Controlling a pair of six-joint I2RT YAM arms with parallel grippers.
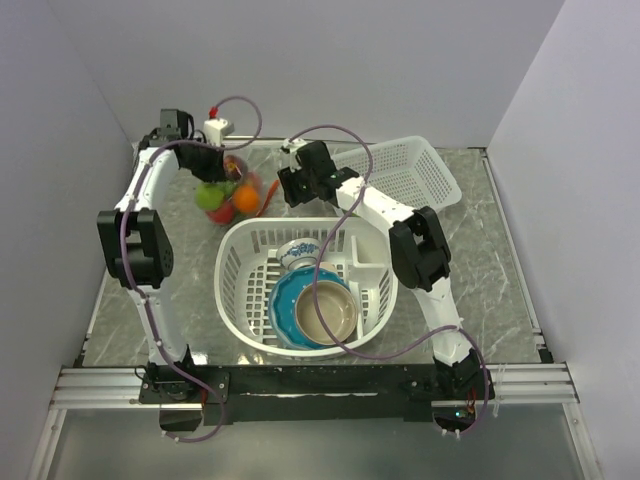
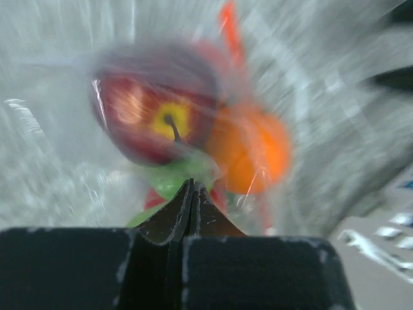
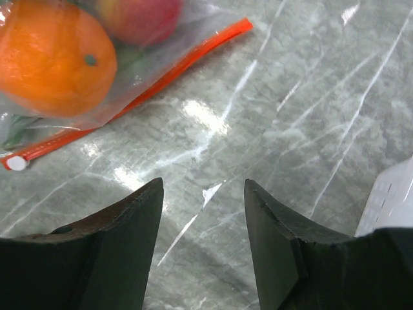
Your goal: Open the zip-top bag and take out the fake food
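The zip-top bag (image 1: 238, 196) lies at the back left of the table, clear plastic with a red-orange zip strip (image 3: 181, 61). Inside it is the fake food: a maroon apple (image 2: 155, 119), an orange (image 2: 251, 152) (image 3: 55, 55), a green piece (image 2: 174, 177) and a red fruit (image 3: 139, 16). My left gripper (image 1: 228, 152) (image 2: 193, 184) is shut, its tips pinching the bag's plastic at the far end. Just right of the zip strip, my right gripper (image 1: 290, 186) (image 3: 203, 184) hangs open over bare marble, holding nothing.
A white basket (image 1: 235, 270) with a blue bowl and a tan bowl (image 1: 322, 310) stands in the middle. A white mesh tray (image 1: 410, 170) leans at the back right. Walls close in on the left, back and right.
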